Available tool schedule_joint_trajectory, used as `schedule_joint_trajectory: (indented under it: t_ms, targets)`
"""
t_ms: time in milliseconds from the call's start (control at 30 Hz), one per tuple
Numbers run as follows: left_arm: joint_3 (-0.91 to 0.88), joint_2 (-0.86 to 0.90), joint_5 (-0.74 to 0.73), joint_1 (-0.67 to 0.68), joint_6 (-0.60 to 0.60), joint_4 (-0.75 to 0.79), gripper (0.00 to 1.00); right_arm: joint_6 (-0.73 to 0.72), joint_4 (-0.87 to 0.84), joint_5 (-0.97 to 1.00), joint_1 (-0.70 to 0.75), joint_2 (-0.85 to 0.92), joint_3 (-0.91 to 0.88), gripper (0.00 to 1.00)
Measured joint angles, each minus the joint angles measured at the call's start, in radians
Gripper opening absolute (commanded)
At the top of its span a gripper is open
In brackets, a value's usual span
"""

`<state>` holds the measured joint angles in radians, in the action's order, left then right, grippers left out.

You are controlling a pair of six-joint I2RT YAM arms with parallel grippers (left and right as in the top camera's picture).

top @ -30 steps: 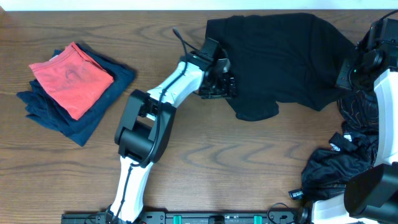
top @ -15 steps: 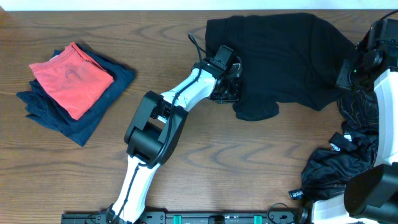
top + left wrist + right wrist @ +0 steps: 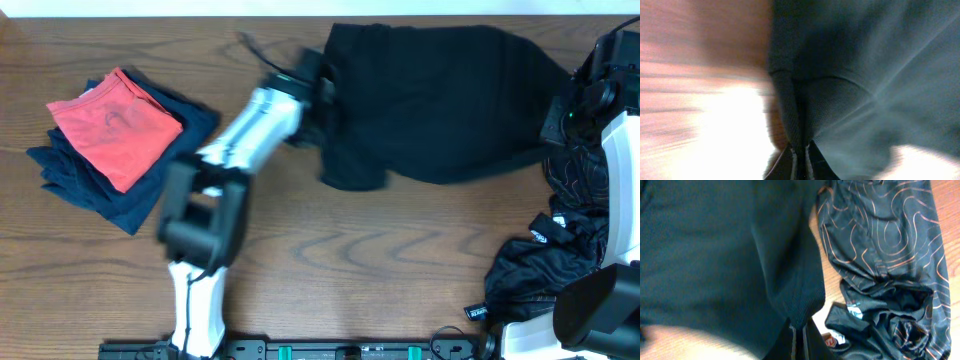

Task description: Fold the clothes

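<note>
A plain black shirt (image 3: 440, 100) lies spread across the far middle of the table, one of the clothes. My left gripper (image 3: 322, 105) is at its left edge. In the left wrist view that gripper (image 3: 800, 165) is shut on a raised fold of the shirt (image 3: 865, 65). My right gripper (image 3: 558, 122) is at the shirt's right edge, and the right wrist view shows it (image 3: 799, 342) shut on a fold of the same shirt (image 3: 715, 255). Beside it lies a black garment with thin wavy orange lines (image 3: 880, 245).
A folded stack sits at the left, a red piece (image 3: 115, 125) on top of navy ones (image 3: 140, 195). A crumpled heap of dark garments (image 3: 540, 265) lies at the right front, by the right arm's base. Bare wooden table (image 3: 350, 250) shows in the front middle.
My left gripper closed on the shirt's left edge, then swung left and away, dragging that edge with it. The right gripper has stayed put.
</note>
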<state>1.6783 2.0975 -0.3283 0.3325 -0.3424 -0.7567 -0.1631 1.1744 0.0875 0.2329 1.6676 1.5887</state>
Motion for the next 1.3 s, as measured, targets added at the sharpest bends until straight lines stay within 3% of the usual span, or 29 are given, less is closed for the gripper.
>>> schedule_joint_trajectory:
  t_ms: [167, 267, 400, 767, 1033, 1167, 1300]
  targets:
    - [0.005, -0.210, 0.029, -0.159, 0.011, -0.124, 0.06, 0.000, 0.060, -0.001, 0.000, 0.000, -0.001, 0.01]
    - [0.008, -0.276, 0.039, -0.188, 0.027, -0.251, 0.06, 0.000, 0.101, -0.002, 0.000, 0.000, -0.002, 0.01]
    - [0.009, -0.275, 0.040, -0.175, 0.051, -0.442, 0.06, -0.001, 0.144, -0.002, 0.000, -0.001, -0.012, 0.01]
    - [-0.003, -0.265, 0.040, -0.172, 0.093, -0.745, 0.06, 0.000, 0.178, -0.002, 0.000, -0.001, -0.130, 0.01]
    - [-0.003, -0.271, 0.040, -0.164, 0.132, -0.750, 0.06, 0.000, 0.156, -0.022, 0.000, -0.006, -0.169, 0.01]
    - [-0.003, -0.343, 0.040, -0.164, 0.154, -0.651, 0.06, 0.008, 0.089, -0.076, 0.000, -0.064, -0.169, 0.01]
    - [-0.002, -0.543, 0.041, -0.187, 0.165, -0.484, 0.06, 0.008, 0.000, -0.119, 0.000, -0.210, -0.142, 0.01]
